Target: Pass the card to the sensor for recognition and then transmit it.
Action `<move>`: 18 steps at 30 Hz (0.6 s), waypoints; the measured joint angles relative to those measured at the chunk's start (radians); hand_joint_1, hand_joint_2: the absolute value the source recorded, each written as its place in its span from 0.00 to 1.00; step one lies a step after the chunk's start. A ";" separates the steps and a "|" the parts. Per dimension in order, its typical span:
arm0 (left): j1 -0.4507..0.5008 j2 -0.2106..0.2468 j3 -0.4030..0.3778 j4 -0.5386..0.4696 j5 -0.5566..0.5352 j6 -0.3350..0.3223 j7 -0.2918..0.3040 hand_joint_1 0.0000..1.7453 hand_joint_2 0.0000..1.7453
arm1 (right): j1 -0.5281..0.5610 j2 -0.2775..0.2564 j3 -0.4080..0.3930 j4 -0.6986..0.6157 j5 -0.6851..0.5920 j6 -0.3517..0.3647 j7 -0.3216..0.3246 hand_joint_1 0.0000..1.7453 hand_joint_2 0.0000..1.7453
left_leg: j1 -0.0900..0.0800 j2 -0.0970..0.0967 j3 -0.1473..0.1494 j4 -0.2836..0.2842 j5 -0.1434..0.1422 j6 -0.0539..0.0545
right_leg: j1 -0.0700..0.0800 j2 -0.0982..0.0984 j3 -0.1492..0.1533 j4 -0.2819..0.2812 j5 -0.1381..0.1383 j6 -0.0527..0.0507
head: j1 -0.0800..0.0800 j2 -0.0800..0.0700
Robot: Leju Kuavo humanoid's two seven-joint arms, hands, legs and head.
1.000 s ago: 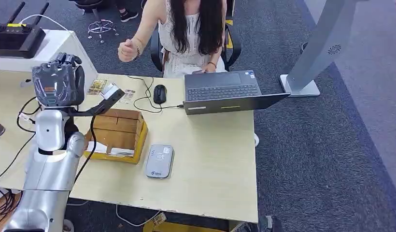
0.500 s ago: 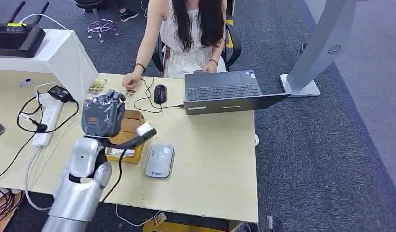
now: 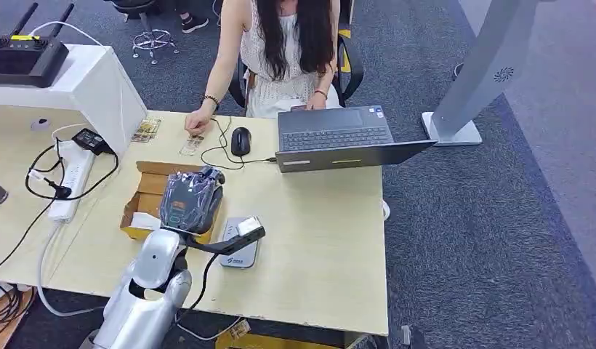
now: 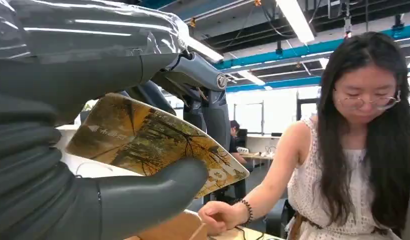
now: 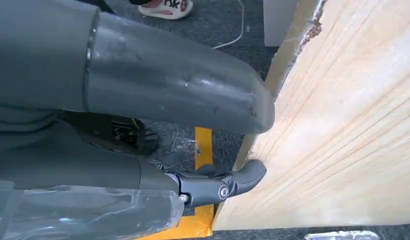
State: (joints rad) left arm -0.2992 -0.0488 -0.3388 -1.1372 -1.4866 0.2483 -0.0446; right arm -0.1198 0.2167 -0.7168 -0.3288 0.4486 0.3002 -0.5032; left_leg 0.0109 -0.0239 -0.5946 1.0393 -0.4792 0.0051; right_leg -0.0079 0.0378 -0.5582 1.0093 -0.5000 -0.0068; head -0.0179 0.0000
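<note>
Box (image 3: 151, 190) just beside sensor (image 3: 240, 243)

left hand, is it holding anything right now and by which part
Yes. The left hand holds the card flat between the thumb under it and the fingers over it, gripping one end; the other end sticks out free.

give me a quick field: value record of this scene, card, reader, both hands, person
card: pinched in the left robot hand, printed with an autumn tree picture
sensor: grey card reader flat on the table, beside the cardboard box
left robot hand: raised over the box's near right corner, next to the reader
right robot hand: beside the table edge, holds nothing
person: seated behind the laptop, one hand on small cards on the table
task stage: card not yet on reader
</note>
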 joint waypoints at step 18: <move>0.004 -0.014 -0.016 0.140 0.039 -0.171 0.117 1.00 1.00 | 0.000 0.000 0.028 -0.007 -0.039 -0.014 0.034 0.00 0.00 | 0.000 0.000 0.000 0.000 0.000 0.000 | 0.000 0.000 0.000 0.000 0.000 0.000 | 0.000 0.000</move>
State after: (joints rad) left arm -0.2955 -0.0626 -0.3544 -0.9967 -1.4473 0.0770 0.0725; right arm -0.1194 0.2167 -0.6889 -0.3357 0.4097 0.2857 -0.4688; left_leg 0.0109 -0.0239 -0.5947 1.0393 -0.4792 0.0052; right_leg -0.0079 0.0378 -0.5583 1.0093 -0.5000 -0.0068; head -0.0175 0.0000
